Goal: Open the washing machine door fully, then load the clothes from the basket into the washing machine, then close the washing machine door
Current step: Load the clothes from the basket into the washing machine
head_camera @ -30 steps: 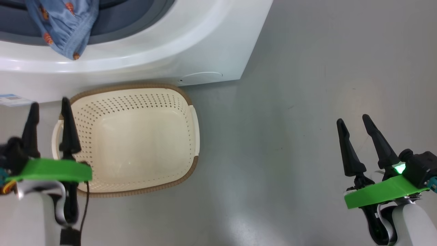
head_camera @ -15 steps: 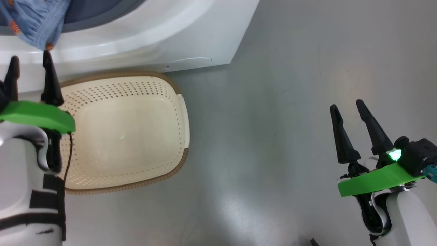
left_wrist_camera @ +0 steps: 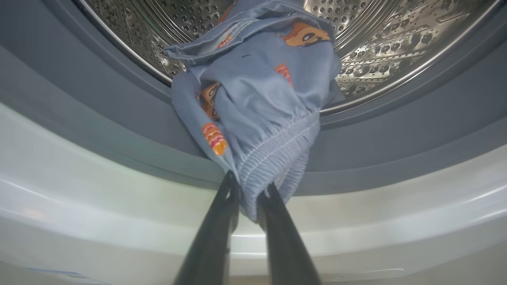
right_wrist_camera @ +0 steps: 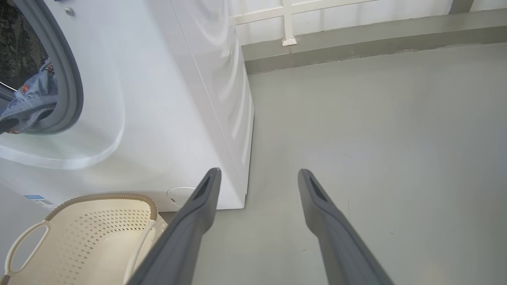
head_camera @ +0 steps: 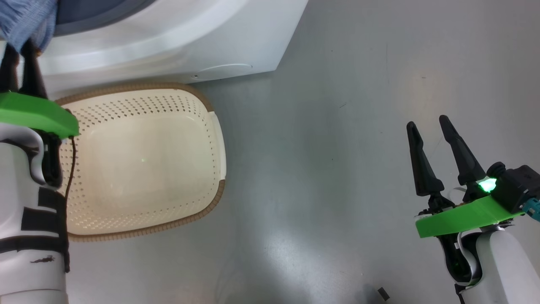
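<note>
Soft, light clothes draped just ahead of left gripper, seemingly clenched on the elastic hem; good hold there.

The basket sits on the floor just before the washing machine. The clothes spill from the drum over its lip, seemingly pinched in the left gripper below.

No legible text, blue label sticker on washing machine unreadably small
</note>
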Controlling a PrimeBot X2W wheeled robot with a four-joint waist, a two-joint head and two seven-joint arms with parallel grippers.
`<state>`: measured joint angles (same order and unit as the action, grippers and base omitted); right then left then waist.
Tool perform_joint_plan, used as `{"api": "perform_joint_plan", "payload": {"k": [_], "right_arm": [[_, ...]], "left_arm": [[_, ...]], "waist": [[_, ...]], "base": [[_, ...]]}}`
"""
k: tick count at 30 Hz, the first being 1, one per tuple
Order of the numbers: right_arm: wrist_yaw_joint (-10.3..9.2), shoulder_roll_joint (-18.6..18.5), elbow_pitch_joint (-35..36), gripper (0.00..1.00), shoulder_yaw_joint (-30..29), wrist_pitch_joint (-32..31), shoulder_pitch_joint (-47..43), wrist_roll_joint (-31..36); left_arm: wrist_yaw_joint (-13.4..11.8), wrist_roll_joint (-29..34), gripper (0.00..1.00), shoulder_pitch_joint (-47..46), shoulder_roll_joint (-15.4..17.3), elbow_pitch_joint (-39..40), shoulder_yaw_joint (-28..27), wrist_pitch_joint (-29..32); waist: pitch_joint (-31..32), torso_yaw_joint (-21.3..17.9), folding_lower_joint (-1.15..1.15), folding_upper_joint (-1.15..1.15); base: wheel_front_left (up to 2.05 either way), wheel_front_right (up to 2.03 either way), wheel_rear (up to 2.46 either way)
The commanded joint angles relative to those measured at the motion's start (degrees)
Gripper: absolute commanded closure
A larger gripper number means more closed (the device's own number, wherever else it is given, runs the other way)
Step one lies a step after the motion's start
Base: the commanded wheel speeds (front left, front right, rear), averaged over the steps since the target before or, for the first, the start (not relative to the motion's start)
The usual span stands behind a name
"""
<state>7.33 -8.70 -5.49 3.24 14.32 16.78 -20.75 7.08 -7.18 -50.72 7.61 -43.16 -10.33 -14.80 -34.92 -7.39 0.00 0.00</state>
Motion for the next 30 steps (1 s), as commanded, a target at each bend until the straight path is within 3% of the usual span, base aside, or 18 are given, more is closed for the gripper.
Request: {"api": "perform_joint_plan", "payload": {"k": [1,12,24,30], "right_arm": [[0.16,0.0,1.4,0.00,1.1,0.7,-0.4,0.0],[0.16,1.1,1.6,0.00,1.8,0.7,-0.3,0.0],[0.16,3.0,1.0,0.00,4.0,0.7,0.7,-1.0],[0.16,3.5,1.0,0.00,4.8,0.7,1.5,-1.2]], "left_arm": [[0.1,0.7,1.00,0.0,2.4,1.5,-1.0,-0.2],[0.3,2.0,1.00,-3.1,3.0,5.6,1.2,-0.2],[0.4,3.8,1.00,-21.0,8.9,-12.8,5.6,0.1],[-0.8,5.2,1.00,-27.6,10.6,-17.2,7.2,-0.1]], "waist": [[0.0,0.0,0.00,0.00],[-0.4,-0.9,0.00,0.00],[-2.4,-5.9,0.00,0.00],[-3.4,-8.1,0.00,0.00]], "base": [[0.00,0.00,0.00],[0.00,0.00,0.00],[0.00,0.00,0.00],[0.00,0.00,0.00]]}}
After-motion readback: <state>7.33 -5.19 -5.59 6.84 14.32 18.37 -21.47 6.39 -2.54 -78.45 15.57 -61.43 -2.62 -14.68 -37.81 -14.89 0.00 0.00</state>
